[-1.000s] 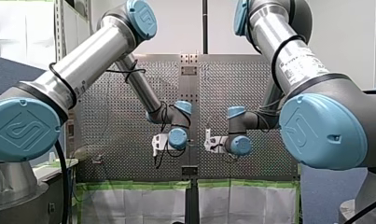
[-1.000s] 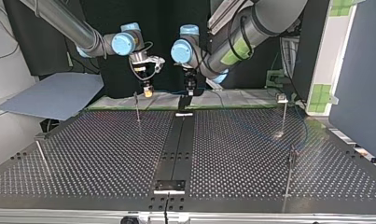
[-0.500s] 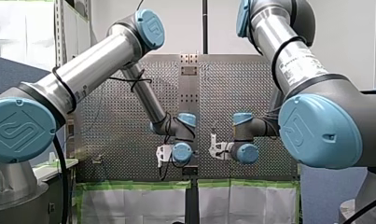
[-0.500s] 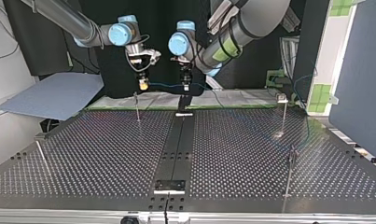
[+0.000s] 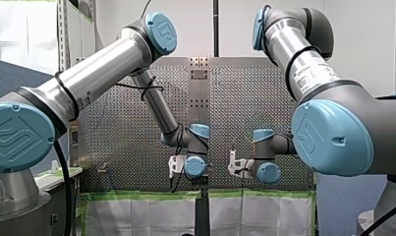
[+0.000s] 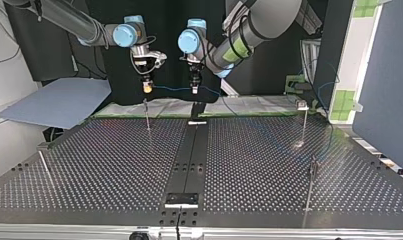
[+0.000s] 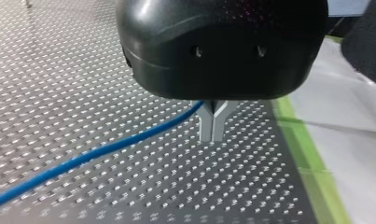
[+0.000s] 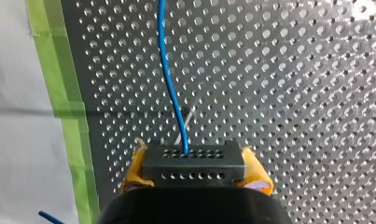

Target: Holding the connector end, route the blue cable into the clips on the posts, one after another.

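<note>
In the top view my right gripper [image 6: 147, 88], with yellow pads, hangs above the far table edge, over a thin post [image 6: 147, 116]. The right wrist view has those pads shut on a black perforated connector block [image 8: 193, 165], from which the blue cable [image 8: 171, 79] runs ahead. My left gripper [image 6: 194, 87] hangs beside it, at the top view's right. A taut piece of blue cable [image 6: 171, 90] spans the two. In the left wrist view the metal fingers [image 7: 212, 125] are pressed together, pinching the blue cable [image 7: 83, 158], which trails off to one side.
Three more posts stand on the perforated table [image 6: 114, 165]: one at the top view's far right [image 6: 305, 122], one near right [image 6: 310, 186], one near left [image 6: 44, 167]. Green tape [image 8: 69, 121] and white sheeting border the far edge. A blue panel [image 6: 59, 102] lies at the left.
Both grippers have sunk and shifted toward the top view's left, carrying the cable span down with them. Both grips have stayed the same.
</note>
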